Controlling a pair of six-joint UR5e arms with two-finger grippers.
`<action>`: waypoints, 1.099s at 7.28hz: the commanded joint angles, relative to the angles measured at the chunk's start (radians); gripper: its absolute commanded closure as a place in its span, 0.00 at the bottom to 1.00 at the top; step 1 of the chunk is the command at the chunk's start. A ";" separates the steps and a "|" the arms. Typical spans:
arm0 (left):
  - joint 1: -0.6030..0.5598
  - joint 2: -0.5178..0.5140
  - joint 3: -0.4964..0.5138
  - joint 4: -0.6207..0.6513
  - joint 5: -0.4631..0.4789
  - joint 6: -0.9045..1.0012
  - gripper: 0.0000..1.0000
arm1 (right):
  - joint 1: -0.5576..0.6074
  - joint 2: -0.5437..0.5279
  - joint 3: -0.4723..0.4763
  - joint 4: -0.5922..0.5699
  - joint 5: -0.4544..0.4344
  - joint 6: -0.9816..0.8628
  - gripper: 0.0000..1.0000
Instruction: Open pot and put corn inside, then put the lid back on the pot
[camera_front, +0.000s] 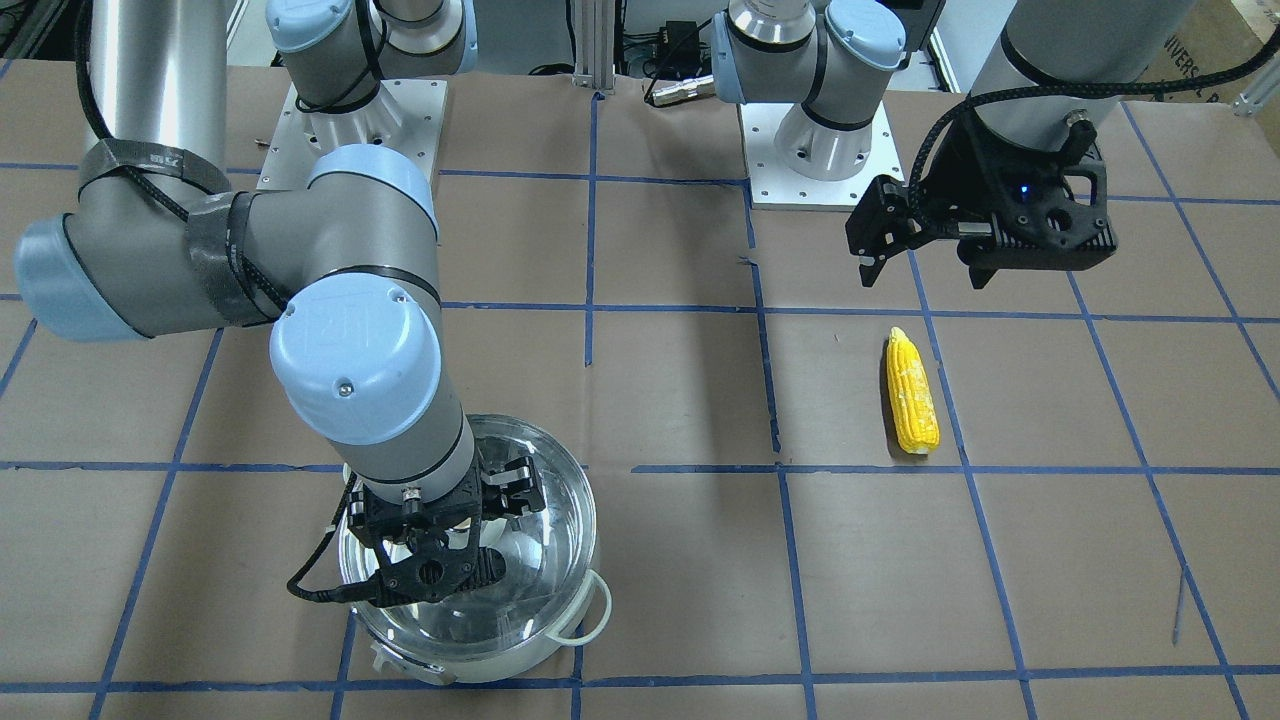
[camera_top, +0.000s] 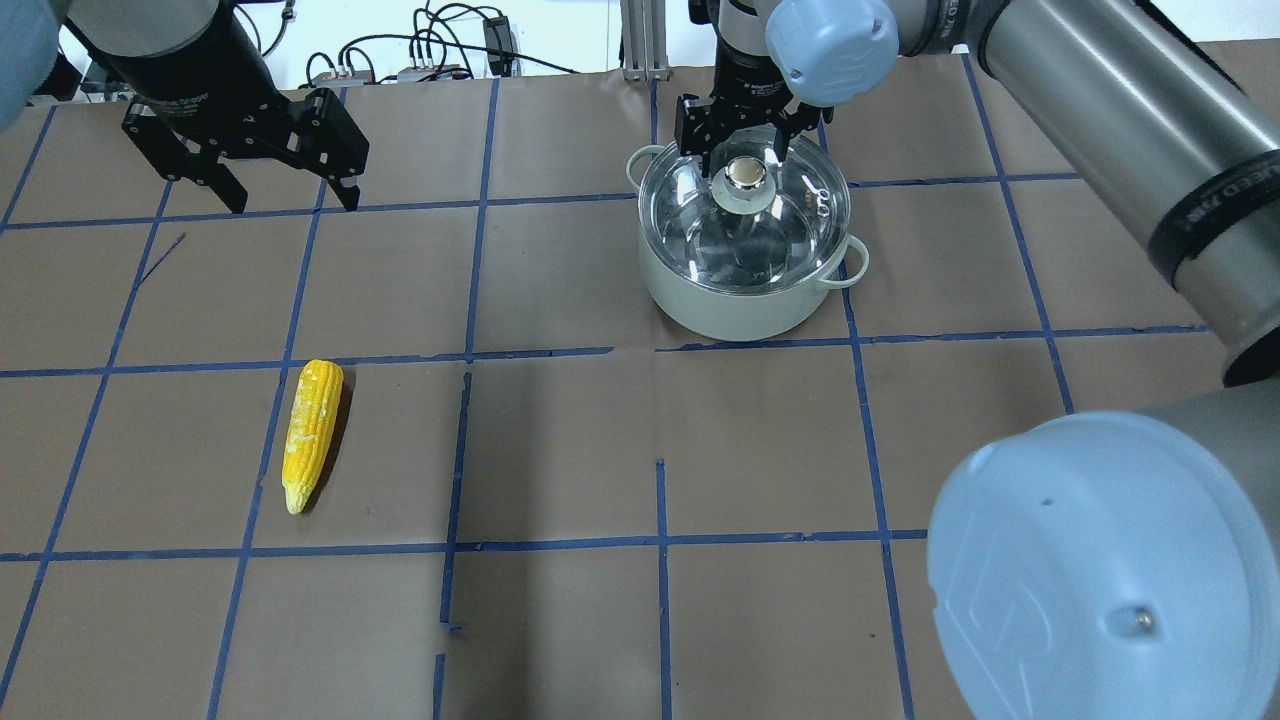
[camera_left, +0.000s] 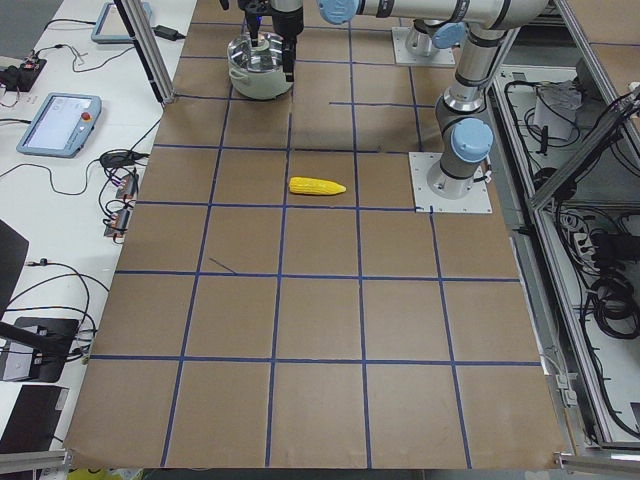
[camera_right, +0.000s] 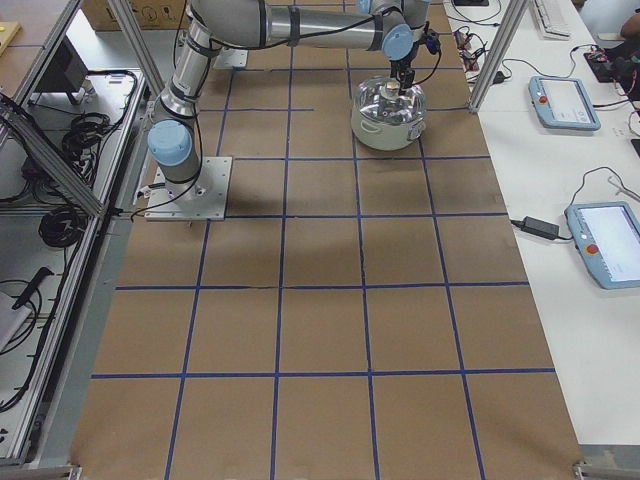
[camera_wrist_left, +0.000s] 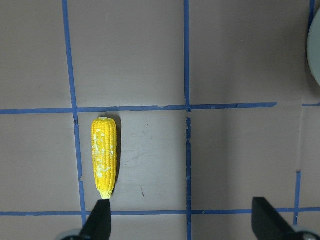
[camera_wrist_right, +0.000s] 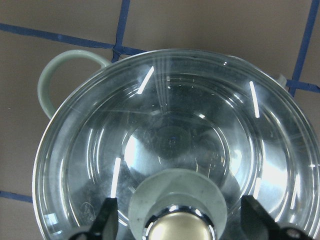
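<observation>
One clear domed lid (camera_top: 790, 220) sits on the pale-handled steel pot (camera_top: 720, 305), its pale knob (camera_wrist_right: 175, 200) between the wide-spread fingers (camera_wrist_right: 107, 222) of my right gripper (camera_top: 745, 158), nothing gripped, yellow tapered corn (camera_top: 312, 430) flat on the table (camera_top: 600, 450) beneath my left gripper (camera_top: 292, 200), spread and empty, the cob's narrow tip by one fingertip

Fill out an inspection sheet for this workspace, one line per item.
Surface: table covered in brown paper with a blue tape grid.
Job's things: lid seated on pot; corn lying on the table, apart from the pot.
Clutter: nothing seen.
Grippers: right gripper open, straddling the knob; left gripper open, empty, above the table near the corn.
Cables: black cable looped at each wrist.
Surroundings: teach pendants on side benches.
</observation>
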 joint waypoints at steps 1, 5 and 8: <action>0.000 0.001 -0.001 0.000 0.000 0.000 0.00 | 0.001 -0.002 -0.004 0.030 -0.004 0.005 0.38; 0.000 0.005 -0.007 0.000 0.000 0.003 0.00 | 0.001 -0.010 -0.047 0.095 -0.007 0.005 0.58; 0.000 0.007 -0.007 0.002 0.000 0.008 0.00 | -0.072 -0.094 -0.173 0.325 -0.007 -0.053 0.62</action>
